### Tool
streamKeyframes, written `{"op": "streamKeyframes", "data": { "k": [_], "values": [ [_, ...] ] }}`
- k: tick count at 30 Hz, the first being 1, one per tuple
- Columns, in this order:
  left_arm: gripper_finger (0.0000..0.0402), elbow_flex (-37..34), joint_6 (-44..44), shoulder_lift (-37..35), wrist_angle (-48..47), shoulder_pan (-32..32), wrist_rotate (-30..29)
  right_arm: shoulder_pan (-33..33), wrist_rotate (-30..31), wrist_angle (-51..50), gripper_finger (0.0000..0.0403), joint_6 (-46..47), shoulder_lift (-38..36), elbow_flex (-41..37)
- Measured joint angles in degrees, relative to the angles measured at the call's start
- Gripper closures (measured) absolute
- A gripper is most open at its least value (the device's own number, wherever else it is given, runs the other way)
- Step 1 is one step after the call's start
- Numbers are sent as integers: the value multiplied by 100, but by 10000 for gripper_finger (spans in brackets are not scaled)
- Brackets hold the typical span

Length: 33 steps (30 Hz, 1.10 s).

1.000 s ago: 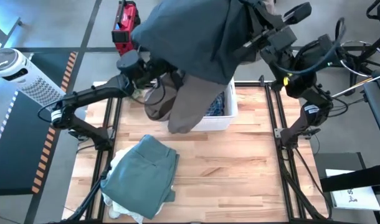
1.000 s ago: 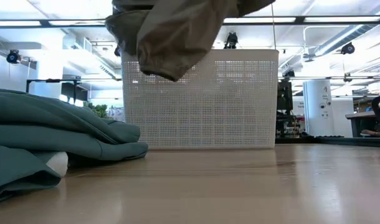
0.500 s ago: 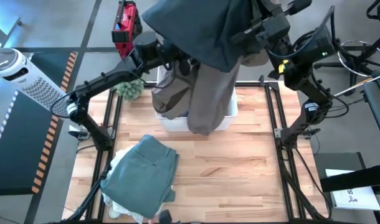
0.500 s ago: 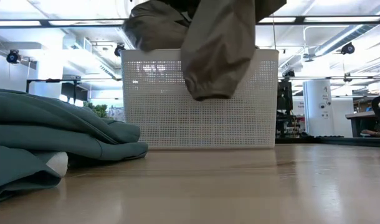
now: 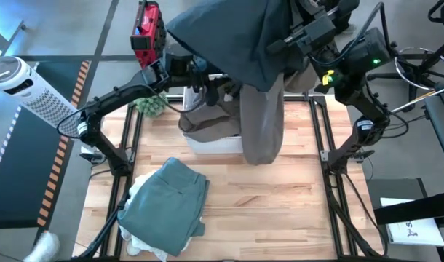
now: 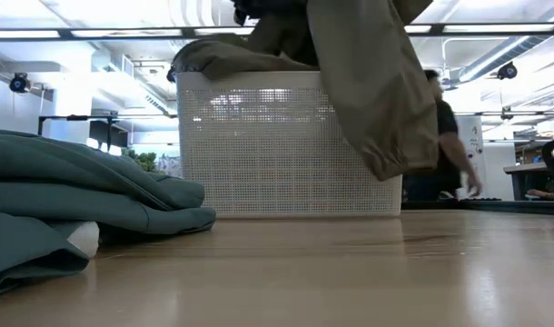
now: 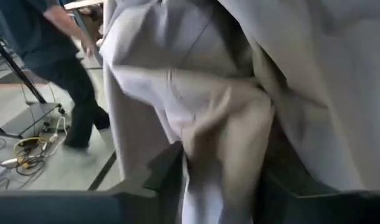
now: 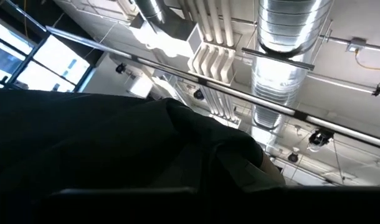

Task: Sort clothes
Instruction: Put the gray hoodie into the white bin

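Partway sorted: green piece (image 5: 167,205) folded over white piece (image 5: 140,186) at table (image 5: 280,211) front-left; tan-grey piece (image 5: 258,87) hoisted above bin (image 6: 286,145), left gripper (image 5: 207,81) opening; right gripper's (image 5: 298,33) grasp not discernible; more seemingly left.

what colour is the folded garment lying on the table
Grey-green, or dull teal: the folded garment shows best in the high view.
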Motion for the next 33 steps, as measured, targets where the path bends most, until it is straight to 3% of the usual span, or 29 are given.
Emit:
{"op": "streamKeyframes", "data": {
  "k": [6, 11, 18, 22, 27, 33],
  "values": [
    [189, -720, 2, -535, 55, -159, -405, -22, -4, -580, 403, 447, 5, 0],
    [160, -2104, -47, -1398, 698, -314, -912, -78, -117, -1344, 403, 1080, 7, -15],
    [165, -4590, -602, -3145, 2443, -654, -1070, -326, -938, -2594, 403, 2503, 108, -45],
    [174, -5674, -865, -4112, 3188, -978, -1083, -550, -1431, -3284, 403, 3152, 384, -102],
    [181, -6359, -1046, -4993, 3431, -1378, -1246, -837, -1899, -4271, 403, 3706, 942, -223],
    [182, -6484, -1006, -5353, 3212, -1732, -1512, -1170, -2806, -4890, 403, 4196, 1660, -550]
  ]
}}
